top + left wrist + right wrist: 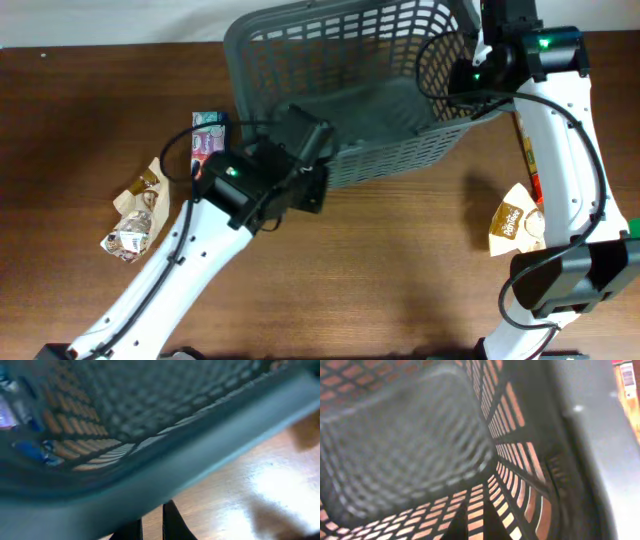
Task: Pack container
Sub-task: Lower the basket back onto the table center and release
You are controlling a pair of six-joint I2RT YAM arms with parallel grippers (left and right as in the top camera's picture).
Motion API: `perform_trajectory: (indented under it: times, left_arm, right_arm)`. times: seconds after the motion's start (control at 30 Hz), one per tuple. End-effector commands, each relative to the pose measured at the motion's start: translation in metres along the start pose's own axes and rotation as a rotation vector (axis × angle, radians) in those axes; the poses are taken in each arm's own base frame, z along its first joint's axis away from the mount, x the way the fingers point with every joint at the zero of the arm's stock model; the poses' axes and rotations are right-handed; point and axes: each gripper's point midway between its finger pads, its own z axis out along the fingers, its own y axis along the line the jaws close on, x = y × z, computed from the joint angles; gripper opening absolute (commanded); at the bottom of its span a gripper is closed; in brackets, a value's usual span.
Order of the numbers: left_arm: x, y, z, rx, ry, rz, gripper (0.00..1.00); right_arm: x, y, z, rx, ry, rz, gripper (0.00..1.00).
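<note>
The container (400,150), a large dark grey lattice basket, sits tipped at the back middle of the wooden table, showing its inside. My left gripper (318,135) is at its near long rim. In the left wrist view the thick rim (175,465) fills the frame just above the left gripper (152,525), whose fingers stand almost together with only wood between them. My right gripper (470,62) is at the basket's right end, reaching inside. In the right wrist view the right gripper (476,520) is shut and holds nothing, with the lattice wall (410,435) in front of it.
Crumpled snack packets (135,215) lie at the left, and a blue and pink packet (208,135) lies beside the basket's left end. A beige packet (515,220) and a red-labelled item (530,165) lie by the right arm.
</note>
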Motion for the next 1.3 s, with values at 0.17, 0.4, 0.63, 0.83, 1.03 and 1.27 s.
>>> perform_trajectory:
  times: [0.17, 0.4, 0.63, 0.83, 1.03, 1.27]
  left_arm:
    - [-0.010, 0.044, -0.001, -0.095, -0.006, -0.061, 0.02]
    - [-0.016, 0.060, -0.001, -0.114, -0.020, -0.084, 0.02]
    - [-0.020, 0.065, -0.001, -0.117, -0.033, -0.085, 0.02]
    - [-0.020, 0.065, -0.001, -0.117, -0.036, -0.078, 0.02]
    - [-0.021, 0.065, -0.004, -0.115, -0.045, -0.079, 0.02]
    - [-0.025, 0.077, -0.040, -0.162, -0.151, -0.081, 0.02]
  right_arm:
    - [0.012, -0.006, -0.001, 0.042, 0.051, -0.046, 0.04]
    - [0.020, -0.008, -0.001, 0.050, 0.083, -0.047, 0.04]
    - [0.028, -0.010, -0.002, 0.058, 0.116, -0.048, 0.04]
    - [0.029, -0.011, -0.002, 0.058, 0.119, -0.048, 0.04]
    - [0.008, -0.004, -0.014, 0.029, 0.030, -0.045, 0.04]
    - [-0.045, 0.012, -0.097, -0.066, -0.251, -0.041, 0.04]
